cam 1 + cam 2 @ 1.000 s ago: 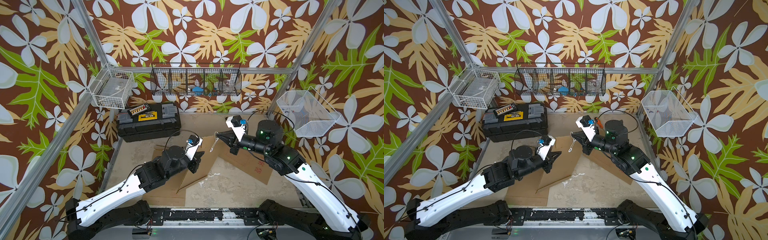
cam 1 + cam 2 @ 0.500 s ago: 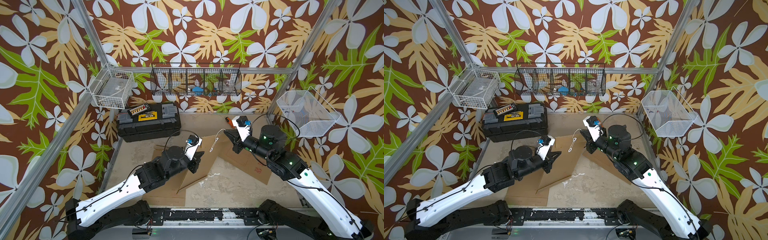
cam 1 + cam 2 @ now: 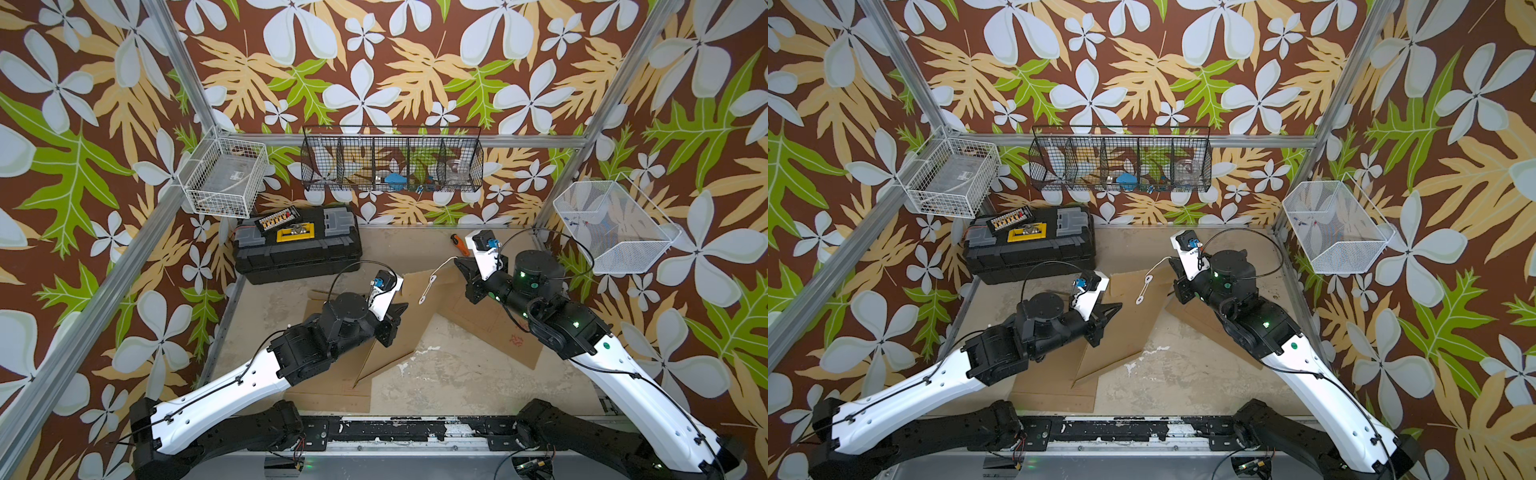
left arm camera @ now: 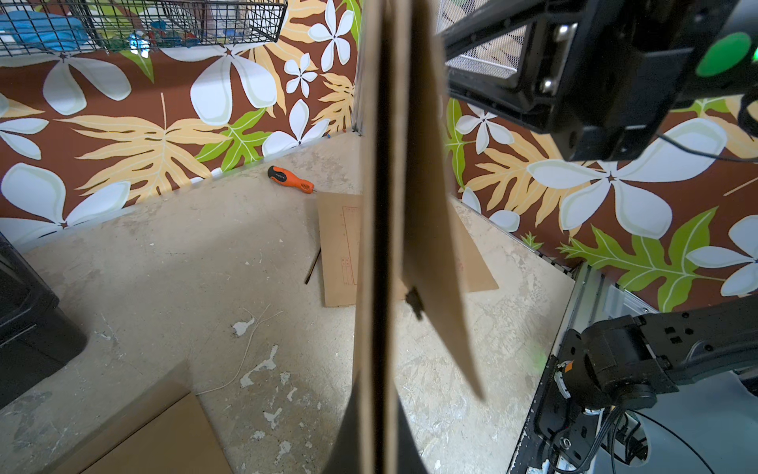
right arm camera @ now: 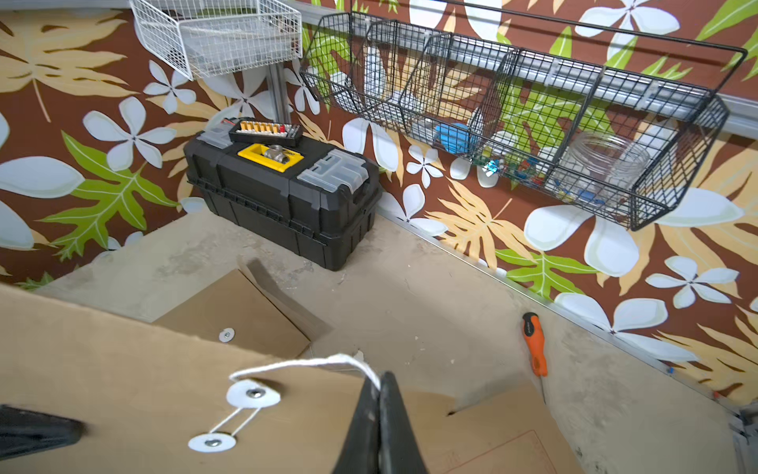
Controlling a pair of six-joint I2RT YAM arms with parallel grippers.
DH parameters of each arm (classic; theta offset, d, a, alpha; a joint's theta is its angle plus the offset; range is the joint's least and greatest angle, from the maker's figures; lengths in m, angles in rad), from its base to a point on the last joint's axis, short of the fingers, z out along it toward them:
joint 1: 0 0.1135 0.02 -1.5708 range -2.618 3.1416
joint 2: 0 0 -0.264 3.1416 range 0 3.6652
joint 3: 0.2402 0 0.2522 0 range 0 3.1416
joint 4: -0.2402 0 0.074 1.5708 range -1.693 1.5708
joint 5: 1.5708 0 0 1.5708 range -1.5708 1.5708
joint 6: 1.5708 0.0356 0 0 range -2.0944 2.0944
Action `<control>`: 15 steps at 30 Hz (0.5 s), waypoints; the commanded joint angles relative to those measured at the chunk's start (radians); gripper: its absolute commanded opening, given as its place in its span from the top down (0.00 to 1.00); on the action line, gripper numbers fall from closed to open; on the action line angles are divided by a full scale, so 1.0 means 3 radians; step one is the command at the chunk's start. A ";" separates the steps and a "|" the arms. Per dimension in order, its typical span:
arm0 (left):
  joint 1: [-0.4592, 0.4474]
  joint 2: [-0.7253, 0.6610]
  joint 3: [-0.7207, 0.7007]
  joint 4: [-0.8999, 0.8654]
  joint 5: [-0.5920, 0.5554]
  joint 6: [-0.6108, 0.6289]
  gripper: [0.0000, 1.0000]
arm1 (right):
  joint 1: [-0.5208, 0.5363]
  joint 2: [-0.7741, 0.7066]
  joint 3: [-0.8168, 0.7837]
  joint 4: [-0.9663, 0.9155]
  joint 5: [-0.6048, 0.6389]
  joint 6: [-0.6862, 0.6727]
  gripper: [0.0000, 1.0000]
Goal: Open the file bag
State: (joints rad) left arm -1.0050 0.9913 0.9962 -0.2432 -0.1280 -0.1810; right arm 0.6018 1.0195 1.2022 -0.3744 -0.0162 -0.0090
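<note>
**File bag up on edge, string pinched at the top**

The file bag (image 3: 419, 320) is standing tilted in the middle of both top views, a brown paper sheet raised between the two arms. Its low corner is pointing down at a flat envelope (image 3: 332, 395) at lower centre, and I cannot tell whether they are touching.

The left gripper (image 3: 401, 309) is clamping the bag's left edge, jaws closed on the paper. In the left wrist view the bag (image 4: 375, 205) is running edge-on between the black fingers (image 4: 348, 435), and a second paper layer (image 4: 430, 205) is standing apart from it.

The right gripper (image 3: 459, 262) is pinching the white string (image 3: 440, 268) just up and right of the bag's top edge, jaws closed tight on it. In the right wrist view the string (image 5: 311, 363) is arcing from the gripper's tips to one white disc (image 5: 253, 395) and running on to a second disc (image 5: 212, 443).

Another envelope (image 3: 498, 328) is lying flat on the table (image 3: 449, 374) under the right arm. An orange screwdriver (image 3: 459, 245) is lying just beyond the right gripper, near the back wall. A black toolbox (image 3: 297, 245) is sitting at upper left of the table. Above it, a white basket (image 3: 222, 176) and a black wire basket (image 3: 392, 160) are hanging on the wall.
</note>
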 commanded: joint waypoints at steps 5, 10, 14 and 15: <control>0.0000 0.0033 0.0038 -0.0018 -0.0018 0.0022 1.00 | -0.0007 0.0066 0.0042 -0.0125 0.0315 0.0090 1.00; 0.0001 -0.0009 -0.0006 0.0008 -0.0061 0.0008 1.00 | -0.0046 0.0089 0.0016 -0.0166 0.0366 0.0096 1.00; -0.0003 0.0010 0.0026 0.0003 -0.0017 0.0007 1.00 | -0.0123 0.0123 0.0052 -0.0232 0.0365 0.0159 1.00; -0.0001 0.0012 0.0032 0.0005 -0.0011 0.0000 1.00 | -0.0142 0.0115 0.0044 -0.0242 0.0366 0.0173 1.00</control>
State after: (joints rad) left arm -1.0050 0.9932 0.9977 -0.2428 -0.1341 -0.1810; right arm 0.5682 1.0550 1.2083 -0.4385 0.0795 0.0223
